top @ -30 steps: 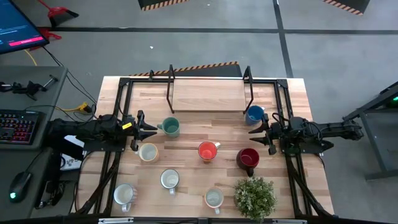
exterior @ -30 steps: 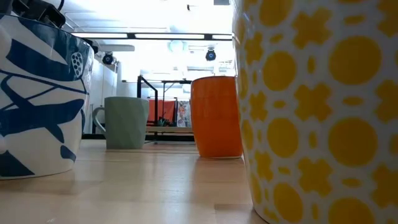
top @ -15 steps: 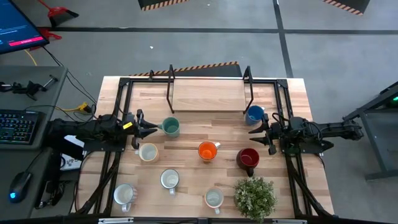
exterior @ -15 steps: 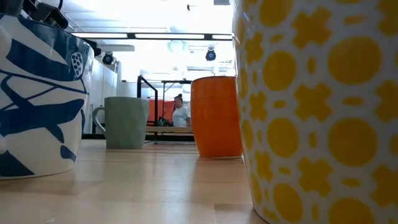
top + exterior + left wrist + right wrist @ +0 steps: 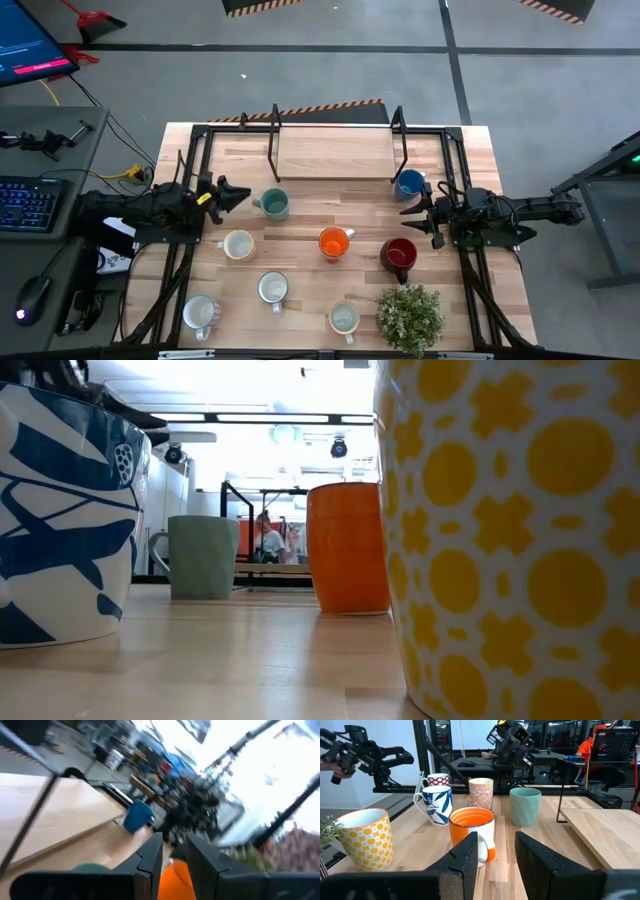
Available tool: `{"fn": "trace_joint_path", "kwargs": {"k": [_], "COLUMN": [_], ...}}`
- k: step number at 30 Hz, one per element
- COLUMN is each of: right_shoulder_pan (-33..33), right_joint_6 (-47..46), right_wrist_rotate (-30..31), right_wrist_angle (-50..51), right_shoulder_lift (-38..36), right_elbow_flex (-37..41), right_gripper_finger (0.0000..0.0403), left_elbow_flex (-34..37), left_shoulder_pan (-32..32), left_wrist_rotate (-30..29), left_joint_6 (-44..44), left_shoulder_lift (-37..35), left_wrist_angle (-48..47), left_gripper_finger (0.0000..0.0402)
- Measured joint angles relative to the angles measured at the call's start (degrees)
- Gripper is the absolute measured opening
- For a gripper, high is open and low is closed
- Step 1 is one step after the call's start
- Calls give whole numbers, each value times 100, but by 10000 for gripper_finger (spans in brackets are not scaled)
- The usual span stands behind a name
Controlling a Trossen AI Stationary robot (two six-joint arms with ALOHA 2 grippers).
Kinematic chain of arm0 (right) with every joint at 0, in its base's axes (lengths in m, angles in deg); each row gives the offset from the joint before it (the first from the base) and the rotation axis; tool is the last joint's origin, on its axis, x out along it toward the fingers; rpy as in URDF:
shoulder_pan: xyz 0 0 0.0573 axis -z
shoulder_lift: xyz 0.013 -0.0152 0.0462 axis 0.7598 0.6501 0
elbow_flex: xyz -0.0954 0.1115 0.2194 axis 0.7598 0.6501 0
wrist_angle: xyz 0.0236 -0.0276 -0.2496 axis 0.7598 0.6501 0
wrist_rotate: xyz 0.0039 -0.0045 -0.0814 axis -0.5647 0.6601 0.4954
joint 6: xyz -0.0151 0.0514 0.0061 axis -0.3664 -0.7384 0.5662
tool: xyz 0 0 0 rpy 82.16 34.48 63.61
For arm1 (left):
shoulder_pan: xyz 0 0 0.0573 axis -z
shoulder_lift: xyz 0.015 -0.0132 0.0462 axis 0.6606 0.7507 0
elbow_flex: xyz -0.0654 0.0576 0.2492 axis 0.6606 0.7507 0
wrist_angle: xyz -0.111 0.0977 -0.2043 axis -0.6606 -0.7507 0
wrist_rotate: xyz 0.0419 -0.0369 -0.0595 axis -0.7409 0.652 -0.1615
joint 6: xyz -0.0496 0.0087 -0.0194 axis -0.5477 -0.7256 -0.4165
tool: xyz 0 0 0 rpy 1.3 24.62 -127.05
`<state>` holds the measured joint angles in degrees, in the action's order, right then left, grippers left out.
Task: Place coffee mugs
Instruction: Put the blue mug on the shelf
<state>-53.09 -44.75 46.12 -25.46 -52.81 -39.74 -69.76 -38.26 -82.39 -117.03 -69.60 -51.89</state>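
Note:
Eight mugs stand upright on their bases on the table. In the high view these are the teal mug (image 5: 273, 204), cream mug (image 5: 238, 245), orange mug (image 5: 335, 242), dark red mug (image 5: 399, 253), blue mug (image 5: 409, 184) and three white ones (image 5: 272, 289), (image 5: 200, 312), (image 5: 344, 319). My left gripper (image 5: 240, 192) hovers left of the teal mug, rolled and open by a narrow gap (image 5: 175, 845). My right gripper (image 5: 408, 213) is open between the blue and dark red mugs, facing the orange mug (image 5: 471, 832).
A raised wooden board (image 5: 335, 152) in a black frame sits at the table's far side. A potted plant (image 5: 409, 317) stands at the near right. Bare wood lies between the teal mug and the blue mug. A person (image 5: 266, 542) shows far behind the table.
My left gripper has moved toward the table's far edge and rolled about its wrist. The mugs have kept their places. My right arm has stayed still. A person has walked across the room behind the table.

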Motion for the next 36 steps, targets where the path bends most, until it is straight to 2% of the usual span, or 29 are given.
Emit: {"fn": "trace_joint_path", "kwargs": {"k": [9, 36], "right_shoulder_pan": [0, 0], "right_joint_6": [-1, -166], "right_wrist_rotate": [0, 0], "right_wrist_angle": [-1, -5], "right_shoulder_lift": [0, 1], "right_elbow_flex": [0, 0], "right_gripper_finger": [114, 114], "left_elbow_flex": [0, 0], "left_shoulder_pan": [0, 0], "left_wrist_rotate": [-570, -591], "left_joint_6": [53, 51], "left_shoulder_lift": [0, 0], "left_wrist_angle": [13, 4], "left_gripper_finger": [74, 74]}}
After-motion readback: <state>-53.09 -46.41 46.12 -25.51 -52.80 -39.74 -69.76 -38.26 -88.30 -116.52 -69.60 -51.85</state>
